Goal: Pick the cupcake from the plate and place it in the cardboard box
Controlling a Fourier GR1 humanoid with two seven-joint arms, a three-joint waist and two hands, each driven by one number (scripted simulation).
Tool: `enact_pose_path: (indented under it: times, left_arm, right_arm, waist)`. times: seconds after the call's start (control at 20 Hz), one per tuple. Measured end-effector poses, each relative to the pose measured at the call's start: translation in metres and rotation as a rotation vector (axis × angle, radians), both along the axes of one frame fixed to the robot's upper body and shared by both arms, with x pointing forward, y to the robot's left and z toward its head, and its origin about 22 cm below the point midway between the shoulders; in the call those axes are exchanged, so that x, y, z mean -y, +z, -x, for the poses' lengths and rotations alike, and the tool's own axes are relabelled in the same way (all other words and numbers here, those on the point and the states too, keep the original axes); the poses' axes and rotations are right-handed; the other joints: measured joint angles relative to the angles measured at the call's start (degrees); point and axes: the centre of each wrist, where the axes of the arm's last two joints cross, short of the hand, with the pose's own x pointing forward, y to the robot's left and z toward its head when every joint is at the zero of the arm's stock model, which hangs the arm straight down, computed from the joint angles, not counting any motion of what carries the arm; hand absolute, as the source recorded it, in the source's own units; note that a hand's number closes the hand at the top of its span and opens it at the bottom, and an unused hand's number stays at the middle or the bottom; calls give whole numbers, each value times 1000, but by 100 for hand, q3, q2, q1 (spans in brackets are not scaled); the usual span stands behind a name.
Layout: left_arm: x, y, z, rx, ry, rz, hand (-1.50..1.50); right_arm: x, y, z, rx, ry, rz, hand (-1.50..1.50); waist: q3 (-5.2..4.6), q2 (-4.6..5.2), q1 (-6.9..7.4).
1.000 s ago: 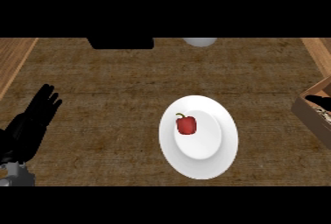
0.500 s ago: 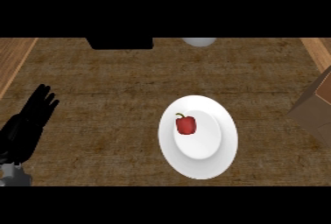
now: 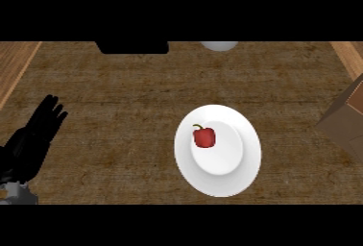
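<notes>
On the white plate (image 3: 241,168) near the middle of the table (image 3: 127,96) I see not a cupcake but a small red pepper (image 3: 204,137) with a short green stem curling up at its far end; it is glossy, rounded, and lies on the plate's left half. I can read no label, brand or writing on anything. At the right edge, well apart from the plate, I see the brown side of the cardboard box (image 3: 345,122), cut off by the view. My left hand (image 3: 39,129) shows at the left edge, fingers straight and open, holding nothing, well apart from the plate. At the far edge sit a dark block (image 3: 132,46) and a pale round thing (image 3: 218,45), both partly cut off.
</notes>
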Motion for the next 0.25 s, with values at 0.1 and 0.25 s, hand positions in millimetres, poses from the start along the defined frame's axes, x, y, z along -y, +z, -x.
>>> enact_pose_path:
  times: [0.1, 0.25]
  left_arm:
    - [-1, 3, -1, 3, 2, -1, 0]
    - [-8, 4, -1, 2, -2, 2, 0]
  right_arm:
    - [8, 0, 14, 5, 9, -4, -150]
    - [23, -2, 24, 4, 16, 4, -150]
  waist:
    - [0, 0, -2]
    - [0, 5, 16]
